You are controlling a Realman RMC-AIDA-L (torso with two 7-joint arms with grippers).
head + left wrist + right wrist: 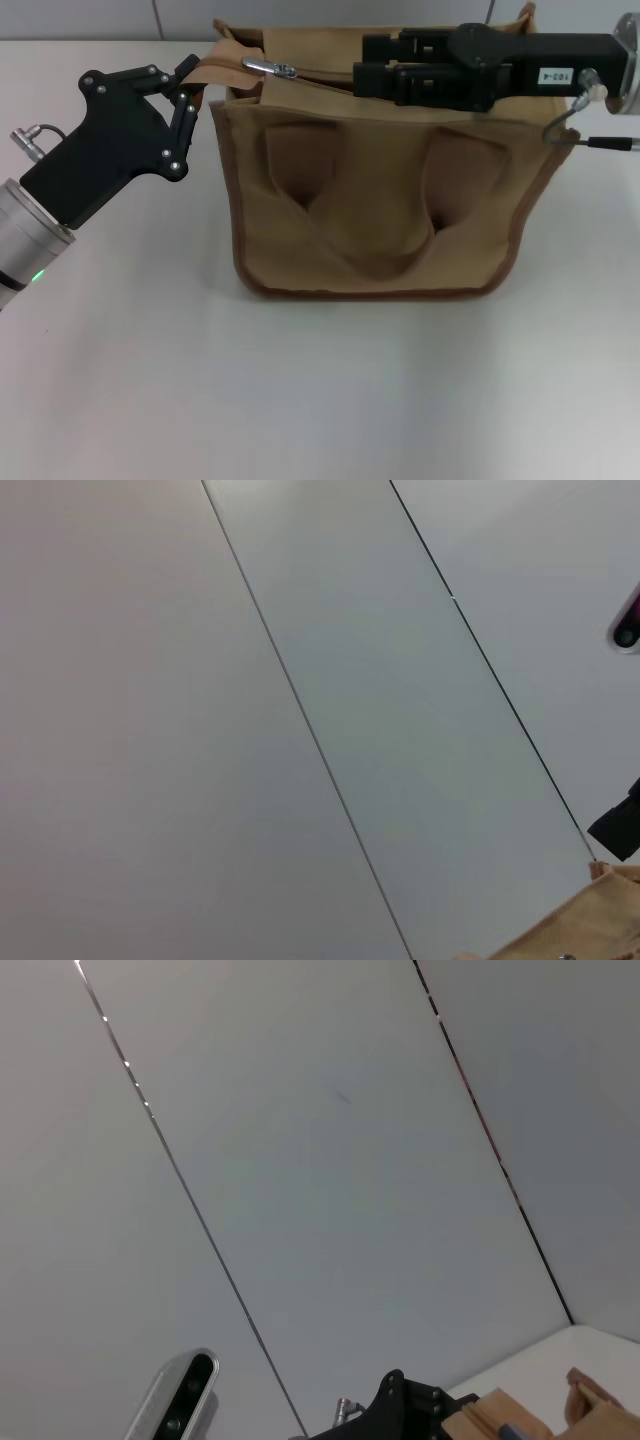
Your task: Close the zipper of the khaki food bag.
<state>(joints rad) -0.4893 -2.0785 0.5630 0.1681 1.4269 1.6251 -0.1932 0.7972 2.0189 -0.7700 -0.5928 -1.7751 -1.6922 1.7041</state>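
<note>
**Slider at the bag's left end, both grippers on the top edge**

The tan zipper track [315, 72] runs along the top of the boxy khaki canvas bag with brown trim [370, 200], which stands upright on the pale table [300, 390] a little past its middle, toward twelve o'clock. The small silver metal slider with its pull tab [270, 67] sits near the bag's left end, at about eleven o'clock from the bag's centre. One looped fabric handle droops flat against the near face.

The black left gripper [190, 85] comes in from eight o'clock — its jaws are clamped on the tan fabric tail at the bag's top left corner, just beside the slider. The black right gripper [365, 65] reaches in from three o'clock and lies along the bag's top edge; its tips stop a short way from the slider, apart from it. Its jaws are apart.

The left wrist view shows mostly grey wall panels, with a corner of khaki fabric at the edge.
</note>
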